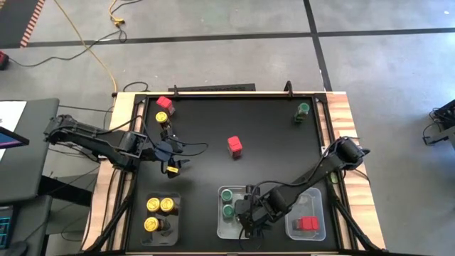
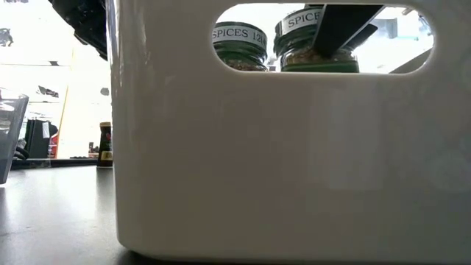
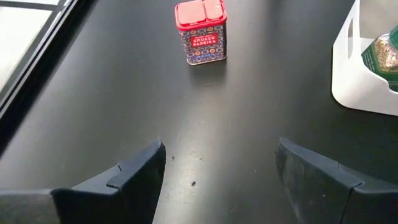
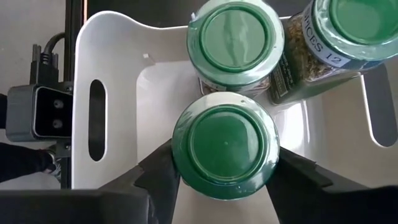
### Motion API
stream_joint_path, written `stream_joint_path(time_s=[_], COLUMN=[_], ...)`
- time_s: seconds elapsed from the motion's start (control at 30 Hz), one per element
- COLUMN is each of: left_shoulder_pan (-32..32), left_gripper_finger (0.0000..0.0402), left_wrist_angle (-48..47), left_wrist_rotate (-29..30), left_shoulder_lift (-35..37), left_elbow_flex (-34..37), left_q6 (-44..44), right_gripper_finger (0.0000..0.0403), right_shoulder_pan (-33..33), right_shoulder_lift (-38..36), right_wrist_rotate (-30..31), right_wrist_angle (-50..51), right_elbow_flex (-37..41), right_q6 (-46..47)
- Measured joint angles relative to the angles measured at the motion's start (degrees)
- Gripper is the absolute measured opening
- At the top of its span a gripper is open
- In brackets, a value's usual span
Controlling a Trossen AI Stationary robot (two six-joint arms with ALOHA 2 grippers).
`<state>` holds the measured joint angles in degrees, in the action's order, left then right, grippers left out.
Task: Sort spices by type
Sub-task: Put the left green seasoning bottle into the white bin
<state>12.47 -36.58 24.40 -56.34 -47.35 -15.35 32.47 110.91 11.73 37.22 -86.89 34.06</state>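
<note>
The green-lidded jar point(image 4: 226, 145) sits between the fingers of my right end effector point(image 4: 225, 171), upright inside the white tray point(image 4: 115, 74), directly below my wrist. The fingers flank it just under the lid; I cannot tell whether they pinch it or have begun to let go. 2 more green jars stand just beyond it in the same tray, both upright point(image 4: 235, 43), side by side. I judge these jars light, rigid and smooth-walled, likely to slip if squeezed on the round lid, so the body beneath the lid is the place to hold.

My left end effector point(image 3: 217, 171) hangs spread and empty over the black surface point(image 3: 93, 112); ahead of it, well apart, stands a red square-lidded jar point(image 3: 201, 32), whose flat sides should give a firmer hold.

The low view is almost filled by the tray wall, so only jar shoulders show through its handle slot. The tray floor under my jar is hidden.
</note>
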Motion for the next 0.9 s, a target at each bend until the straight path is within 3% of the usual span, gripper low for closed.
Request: stream_joint_path(time_s=[0.6, 0.9], left_shoulder_pan=[-0.01, 0.0], left_gripper_finger=[0.0285, 0.0285], left_wrist_angle=[0.0, 0.0], left_wrist_rotate=[0.0, 0.0], left_shoulder_lift=[-0.01, 0.0], left_elbow_flex=[0.0, 0.0], left_q6=[-0.05, -0.05], right_gripper_finger=[0.0242, 0.0295], right_shoulder_pan=[-0.09, -0.09], right_shoulder_lift=[0.0, 0.0], right_wrist_rotate=[-0.87, -0.9], right_wrist_angle=[0.08, -0.23], right_elbow_flex=[0.0, -0.02], right_q6=[0.19, 0.12])
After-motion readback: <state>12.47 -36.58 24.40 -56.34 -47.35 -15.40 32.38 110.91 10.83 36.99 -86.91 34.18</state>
